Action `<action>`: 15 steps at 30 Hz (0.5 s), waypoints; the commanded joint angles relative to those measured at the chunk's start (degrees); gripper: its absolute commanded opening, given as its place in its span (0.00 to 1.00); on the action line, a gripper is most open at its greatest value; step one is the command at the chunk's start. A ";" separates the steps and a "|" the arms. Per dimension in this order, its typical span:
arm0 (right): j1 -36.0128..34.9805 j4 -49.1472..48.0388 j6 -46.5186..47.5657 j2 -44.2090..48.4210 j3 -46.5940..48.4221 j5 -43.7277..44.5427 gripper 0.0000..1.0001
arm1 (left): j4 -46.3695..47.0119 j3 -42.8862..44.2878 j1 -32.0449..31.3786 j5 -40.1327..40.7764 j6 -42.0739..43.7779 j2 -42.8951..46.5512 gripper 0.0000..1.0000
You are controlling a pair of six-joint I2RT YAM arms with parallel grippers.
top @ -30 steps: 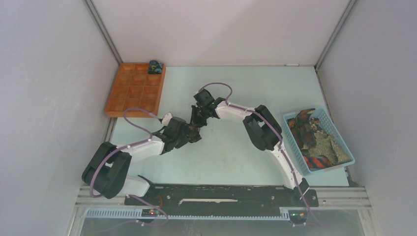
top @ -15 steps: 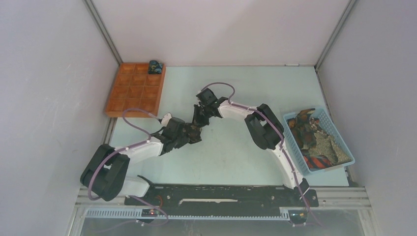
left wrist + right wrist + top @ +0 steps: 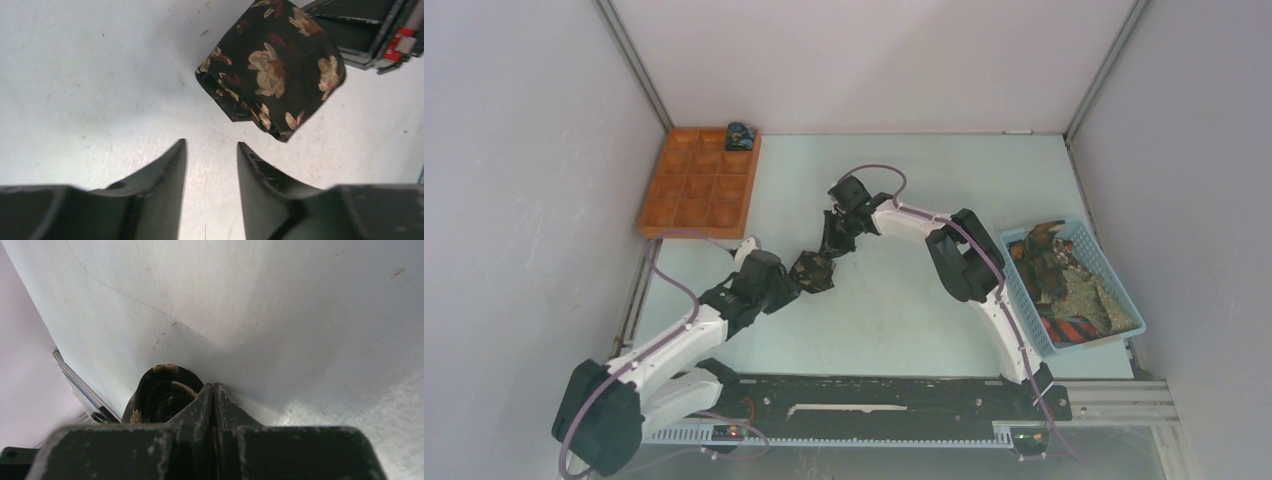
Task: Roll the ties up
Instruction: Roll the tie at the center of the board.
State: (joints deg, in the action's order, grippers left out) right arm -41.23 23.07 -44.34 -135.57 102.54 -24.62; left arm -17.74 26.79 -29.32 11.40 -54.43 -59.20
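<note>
- The left fingers (image 3: 211, 146) are standing partly open with nothing between them, only bare desk (image 3: 75, 75). A second ago they were closed at the bundle. They have since let go and are drawing back toward the near edge.
- Just ahead of those fingers and a little to their right, the rolled black tie (image 3: 272, 65), the one with tan leaves, is sitting on the desk clear of both left fingertips. It is holding its shape, with the stacked layers showing along the edge nearest the fingers.
- On the far side of the roll, the right fingers (image 3: 214, 386) are pressing tightly together, tips close to the desk. The coiled end of the roll is lying right against the outer side of one of them. I cannot tell whether a layer of cloth is being pinched between them.
- The release suggests this tie is now fully rolled and is being left sitting on the desk. The risk is the outer wrap springing loose now that the left side is free.
- Well off to the right of the right fingers, loose ties (image 3: 1064, 280) are waiting in the blue mesh basket (image 3: 1114, 335).
- Far beyond the left fingers, the orange compartment tray (image 3: 699, 185) is holding one dark rolled bundle (image 3: 741, 135) in its far right corner compartment.
</note>
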 commanded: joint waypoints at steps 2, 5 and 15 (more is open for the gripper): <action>1.51 5.90 3.75 2.11 2.53 3.25 0.08 | -7.63 0.90 0.49 2.52 4.71 8.27 0.57; 2.83 7.49 5.67 3.40 2.83 4.75 0.10 | -10.07 3.36 1.15 3.59 7.76 10.73 0.68; 9.17 -2.84 6.85 23.19 -21.39 3.24 0.35 | -6.42 10.67 10.45 -9.99 20.91 4.95 0.85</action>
State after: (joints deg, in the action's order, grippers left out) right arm -34.00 26.81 -38.41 -123.76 90.54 -19.86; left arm -27.83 34.39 -22.24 9.67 -41.01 -50.92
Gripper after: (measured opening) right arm 0.293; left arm 0.827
